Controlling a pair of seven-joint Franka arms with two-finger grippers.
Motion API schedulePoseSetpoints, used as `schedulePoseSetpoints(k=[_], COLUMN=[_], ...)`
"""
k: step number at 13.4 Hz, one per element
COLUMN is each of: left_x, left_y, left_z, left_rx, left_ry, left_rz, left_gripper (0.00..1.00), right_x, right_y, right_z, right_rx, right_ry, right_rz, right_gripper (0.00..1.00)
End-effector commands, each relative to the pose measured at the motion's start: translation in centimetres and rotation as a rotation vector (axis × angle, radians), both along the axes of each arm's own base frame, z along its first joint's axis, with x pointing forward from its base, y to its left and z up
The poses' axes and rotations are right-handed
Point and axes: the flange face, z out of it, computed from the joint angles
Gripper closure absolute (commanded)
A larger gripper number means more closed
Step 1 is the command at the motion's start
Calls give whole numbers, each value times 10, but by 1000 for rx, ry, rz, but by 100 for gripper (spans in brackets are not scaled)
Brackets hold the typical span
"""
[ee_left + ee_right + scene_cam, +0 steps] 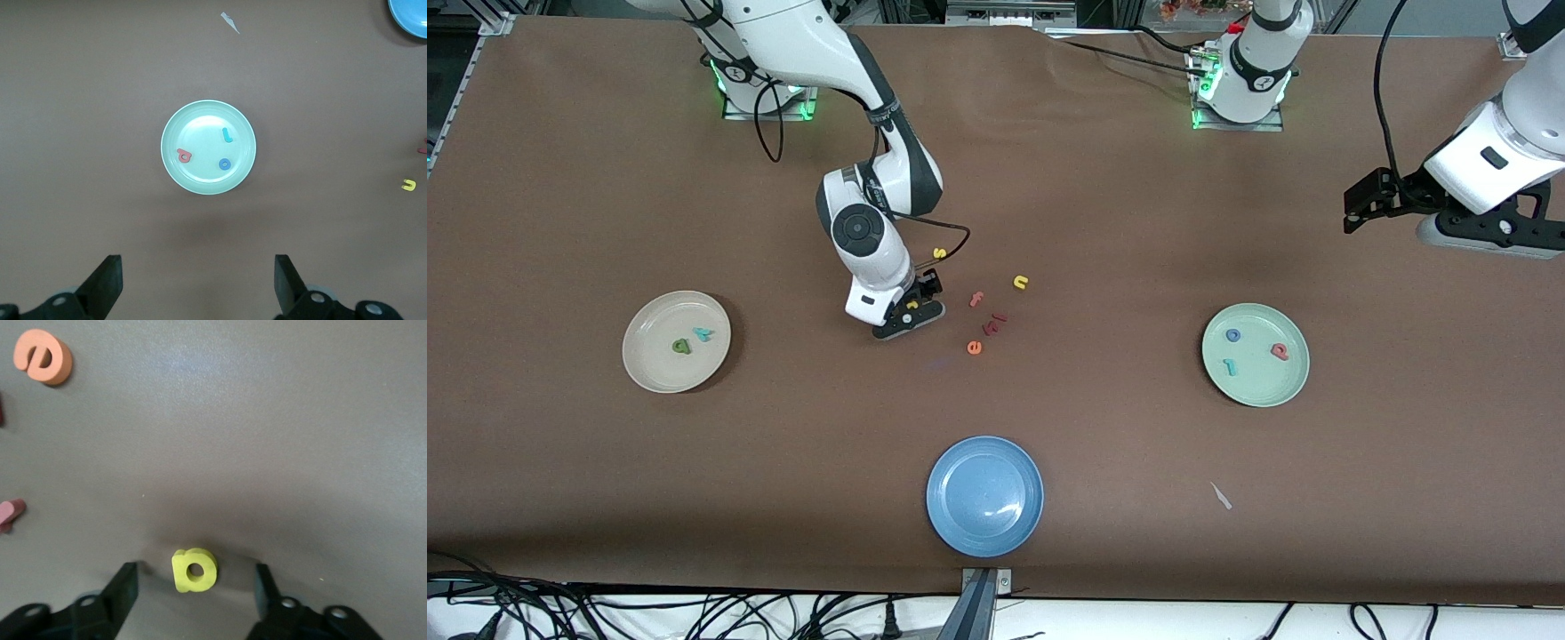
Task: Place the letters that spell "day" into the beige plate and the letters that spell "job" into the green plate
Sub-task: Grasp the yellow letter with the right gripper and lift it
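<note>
My right gripper is down at the table near its middle, open around the yellow a, which lies flat. In the right wrist view my right gripper shows a gap on each side of the letter. The beige plate, toward the right arm's end, holds the green d and the teal y. The green plate, toward the left arm's end, holds the blue o, the salmon b and the teal j. My left gripper waits open and empty, high over that end; below my left gripper lies the green plate.
Loose letters lie beside the right gripper: a yellow s, a yellow n, a salmon f, a dark red piece and an orange e. A blue plate sits near the front edge, a white scrap beside it.
</note>
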Motion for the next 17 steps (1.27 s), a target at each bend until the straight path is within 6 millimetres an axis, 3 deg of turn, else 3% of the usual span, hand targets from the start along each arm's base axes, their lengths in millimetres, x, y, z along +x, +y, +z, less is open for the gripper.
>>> schedulePoseSetpoints(k=[1,3,17], left_x=[1,0,0], left_y=[0,0,1], left_z=[6,4,4], left_rx=[23,24,25], left_ry=[4,16,21], left_rz=[6,8,9], left_gripper=[0,0,0], right_x=[-1,0,1], right_y=[1,0,3], right_z=[-1,-1,2], right_rx=[17,17,21], right_ry=[-8,-9,-14], right_rz=[26,29,17], right_gripper=[36,46,67])
